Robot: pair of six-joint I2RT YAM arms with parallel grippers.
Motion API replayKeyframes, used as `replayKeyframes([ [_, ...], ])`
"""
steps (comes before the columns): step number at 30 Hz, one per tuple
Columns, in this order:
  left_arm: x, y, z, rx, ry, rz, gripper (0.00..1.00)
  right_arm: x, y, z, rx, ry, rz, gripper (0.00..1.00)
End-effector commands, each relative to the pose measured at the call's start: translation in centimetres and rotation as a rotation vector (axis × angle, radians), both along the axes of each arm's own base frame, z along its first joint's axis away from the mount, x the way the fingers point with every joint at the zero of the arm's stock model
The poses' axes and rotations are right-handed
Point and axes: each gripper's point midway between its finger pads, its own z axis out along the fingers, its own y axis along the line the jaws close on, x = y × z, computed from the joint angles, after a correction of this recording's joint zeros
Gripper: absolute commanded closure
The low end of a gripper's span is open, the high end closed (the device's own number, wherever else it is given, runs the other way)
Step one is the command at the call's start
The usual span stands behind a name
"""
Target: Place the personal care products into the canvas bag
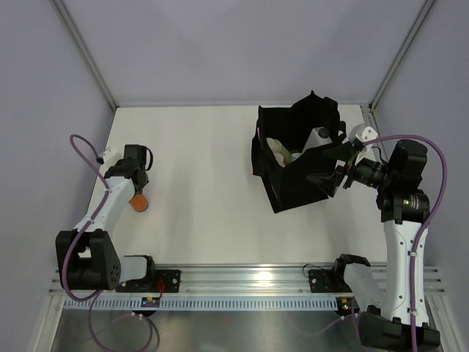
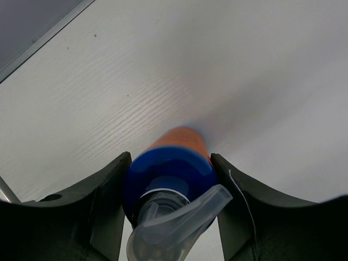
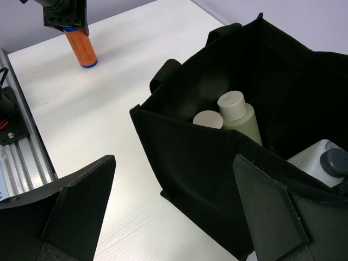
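Note:
An orange bottle point(image 2: 179, 142) with a blue collar and a clear pump top stands on the white table at the left. My left gripper point(image 2: 169, 166) is shut on its blue collar, both fingers point(image 2: 106, 187) pressed against it. From above, that same bottle point(image 1: 138, 202) pokes out under the left gripper point(image 1: 136, 192). The black canvas bag point(image 1: 293, 183) stands open at the right. Inside it are an olive-green bottle point(image 3: 243, 119), a beige cap point(image 3: 207, 119) and a white bottle with a dark cap point(image 3: 322, 163). My right gripper point(image 3: 174, 163) hangs open beside the bag's near wall, holding nothing.
The bag's handles point(image 3: 166, 76) flop over its rim. A metal rail point(image 1: 242, 282) with both arm bases runs along the near table edge. Grey walls and frame posts point(image 1: 88, 55) enclose the table on three sides.

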Motion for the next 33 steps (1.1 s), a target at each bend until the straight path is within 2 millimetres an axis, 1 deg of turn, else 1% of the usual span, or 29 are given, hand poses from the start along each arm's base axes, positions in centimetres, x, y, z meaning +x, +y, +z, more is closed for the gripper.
replayKeyframes([
  [1,1.0,-0.5,1.3,-0.031,-0.093,-0.029,0.94,0.2,-0.2,0.2,-0.010,-0.028,-0.002,0.01],
  [3,1.5,-1.2,2.3,-0.058,-0.132,-0.072,0.99,0.3,-0.2,0.1,-0.010,-0.028,-0.004,0.00],
  [6,3.0,-3.1,4.0,-0.118,-0.219,-0.203,1.00,0.3,-0.3,0.1,-0.010,-0.029,-0.005,0.00],
  [7,3.5,-5.1,5.1,-0.196,-0.277,-0.290,1.00,0.3,-0.3,0.2,-0.010,-0.029,-0.005,0.01],
  [8,4.0,-6.4,6.1,-0.234,-0.316,-0.357,1.00,0.3,-0.3,0.2,-0.009,-0.029,-0.005,0.00],
  [9,4.7,-8.6,7.4,-0.290,-0.367,-0.463,1.00,0.3,-0.3,0.2,-0.010,-0.031,-0.004,0.01],
  [10,4.9,-9.8,8.8,-0.310,-0.410,-0.521,1.00,0.3,-0.3,0.2,-0.011,-0.032,-0.005,0.00],
  [11,5.3,-12.0,10.7,-0.331,-0.452,-0.608,1.00,0.3,-0.3,0.1,-0.010,-0.031,-0.004,0.00],
  [13,5.6,-14.7,12.9,-0.363,-0.499,-0.711,1.00,0.4,-0.4,0.0,-0.013,-0.031,-0.006,0.01],
  [14,5.3,-17.3,14.1,-0.397,-0.516,-0.798,1.00,0.4,-0.4,0.0,-0.012,-0.030,-0.007,0.00],
  [15,5.6,-18.7,16.6,-0.393,-0.570,-0.854,1.00,0.4,-0.4,-0.1,-0.013,-0.030,-0.009,0.01],
  [16,5.5,-19.9,18.0,-0.399,-0.597,-0.896,1.00,0.6,-0.5,-0.1,-0.015,-0.031,-0.013,0.00],
  [17,5.3,-22.2,19.4,-0.412,-0.622,-0.963,1.00,0.6,-0.6,-0.2,-0.016,-0.029,-0.016,0.00],
  [18,5.3,-23.4,22.4,-0.404,-0.689,-1.013,1.00,0.7,-0.6,-0.2,-0.016,-0.027,-0.016,0.01],
  [19,5.2,-24.5,24.1,-0.408,-0.724,-1.049,1.00,0.7,-0.6,-0.3,-0.015,-0.026,-0.016,0.01],
  [20,5.0,-26.8,25.4,-0.419,-0.751,-1.116,1.00,0.7,-0.6,-0.4,-0.014,-0.023,-0.018,0.00],
  [21,4.8,-27.8,28.9,-0.417,-0.830,-1.153,1.00,0.8,-0.6,-0.3,-0.014,-0.026,-0.016,0.01],
  [22,4.6,-29.0,30.5,-0.421,-0.863,-1.186,1.00,0.9,-0.7,-0.4,-0.013,-0.022,-0.018,0.00],
  [23,4.6,-31.5,31.2,-0.423,-0.871,-1.248,1.00,0.9,-0.7,-0.5,-0.011,-0.019,-0.016,0.01],
  [24,4.8,-32.5,32.5,-0.408,-0.896,-1.266,1.00,0.9,-0.7,-0.5,-0.012,-0.020,-0.018,0.00],
  [25,4.4,-33.5,36.0,-0.402,-0.969,-1.296,1.00,1.0,-0.7,-0.5,-0.013,-0.020,-0.019,0.00],
  [26,4.2,-35.0,37.0,-0.385,-0.987,-1.322,1.00,1.0,-0.8,-0.6,-0.016,-0.023,-0.026,0.01],
  [27,5.7,-36.6,36.1,-0.376,-0.954,-1.328,1.00,1.1,-0.9,-0.6,-0.019,-0.027,-0.032,0.01],
  [28,5.5,-37.6,38.8,-0.385,-1.008,-1.348,1.00,1.1,-0.9,-0.3,-0.021,-0.041,-0.039,0.01],
  [29,5.9,-38.5,38.9,-0.386,-0.998,-1.360,1.00,1.2,-1.2,-0.4,-0.023,-0.044,-0.057,0.01],
  [30,7.4,-40.3,37.3,-0.388,-0.952,-1.374,1.00,1.3,-1.5,-0.3,-0.021,-0.047,-0.076,0.00],
  [31,7.6,-41.4,37.4,-0.394,-0.949,-1.391,1.00,1.4,-1.7,-0.1,-0.022,-0.054,-0.089,0.00],
  [32,7.6,-41.9,38.8,-0.393,-0.981,-1.404,1.00,1.3,-1.9,-0.1,-0.021,-0.058,-0.098,0.01],
  [33,7.8,-42.8,38.8,-0.398,-0.981,-1.421,1.00,1.4,-2.1,0.0,-0.018,-0.055,-0.113,0.01],
])
